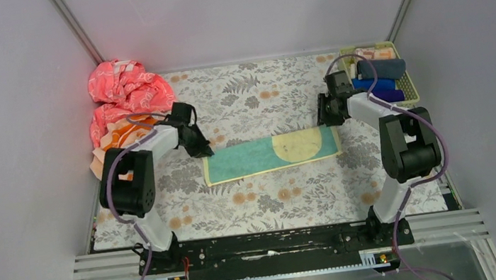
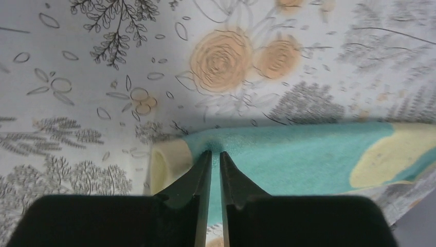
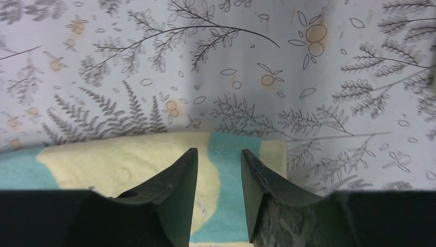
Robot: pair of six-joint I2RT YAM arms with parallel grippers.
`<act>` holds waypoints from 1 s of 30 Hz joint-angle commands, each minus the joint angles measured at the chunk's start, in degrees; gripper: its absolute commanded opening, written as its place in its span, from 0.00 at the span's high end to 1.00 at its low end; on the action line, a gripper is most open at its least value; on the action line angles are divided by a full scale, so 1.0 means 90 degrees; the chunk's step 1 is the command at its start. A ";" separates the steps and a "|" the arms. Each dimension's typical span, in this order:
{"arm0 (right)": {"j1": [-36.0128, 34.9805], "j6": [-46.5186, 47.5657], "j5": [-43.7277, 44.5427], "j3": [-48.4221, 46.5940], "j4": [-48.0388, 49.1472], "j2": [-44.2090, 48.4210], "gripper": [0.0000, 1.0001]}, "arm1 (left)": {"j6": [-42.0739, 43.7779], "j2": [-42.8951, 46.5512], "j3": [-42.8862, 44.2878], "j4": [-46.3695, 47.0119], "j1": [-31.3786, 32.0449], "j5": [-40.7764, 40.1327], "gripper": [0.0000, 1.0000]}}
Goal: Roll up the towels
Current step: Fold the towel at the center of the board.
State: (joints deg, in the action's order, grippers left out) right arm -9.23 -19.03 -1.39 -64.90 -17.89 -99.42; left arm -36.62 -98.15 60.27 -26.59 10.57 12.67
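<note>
Nearest us in the top view, the black mounting rail (image 1: 272,245) carries both arm bases, and beyond it the floral tablecloth (image 1: 266,195) covers the table. We see the teal towel (image 1: 247,158), with a pale yellow disc on it, lying flat and lengthwise at the middle. The left gripper (image 1: 202,148) is at its left far corner and the right gripper (image 1: 324,118) at its right far corner. We find the orange towel (image 1: 123,102) heaped at the far left edge, right beside the left arm, and a green basket (image 1: 412,88) of rolled towels (image 1: 380,68) in the far right corner. From the left wrist, we see the fingers (image 2: 198,180) drawn almost together, a thin slit between them, nipping the teal towel's far edge, where the cloth puckers up to the tips and a cream corner curls beside them. From the right wrist, we see the fingers (image 3: 177,185) standing apart over the towel's end, touching no cloth that we can make out.
</note>
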 commanded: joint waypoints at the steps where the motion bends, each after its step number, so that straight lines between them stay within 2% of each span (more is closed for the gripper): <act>1: 0.0232 0.0058 -0.0199 -0.0332 0.0307 -0.0491 0.58 | 0.0182 -0.0661 0.0387 0.0274 -0.0052 0.0023 0.91; 9: 0.0504 0.0029 -0.0243 -0.0440 0.0443 -0.1060 0.60 | 0.0140 -0.1522 0.0783 0.0225 -0.0363 -0.0200 0.92; 12: 0.0528 0.0083 -0.0342 -0.0556 0.0305 -0.0963 0.58 | 0.0152 -0.1491 0.0903 0.0185 -0.0383 -0.0239 0.87; 18: 0.0528 0.0163 -0.0577 -0.0465 -0.0039 -0.0153 0.51 | 0.0317 -0.0576 0.0810 -0.0090 -0.0378 -0.0346 0.73; 24: 0.0530 0.0299 0.0284 -0.0026 -0.0665 0.0404 0.48 | 0.0841 0.0550 0.0740 -0.0626 -0.0373 -0.0709 0.60; 30: 0.0528 0.0413 0.0525 0.0305 -0.0743 0.0385 0.48 | 0.1394 0.0921 0.0528 -0.0962 -0.0373 -0.0854 0.58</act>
State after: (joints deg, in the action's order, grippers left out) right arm -4.71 -16.84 0.45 -63.72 -21.67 -95.88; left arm -29.32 -90.61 67.18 -31.16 7.55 7.60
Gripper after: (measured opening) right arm 0.533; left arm 0.416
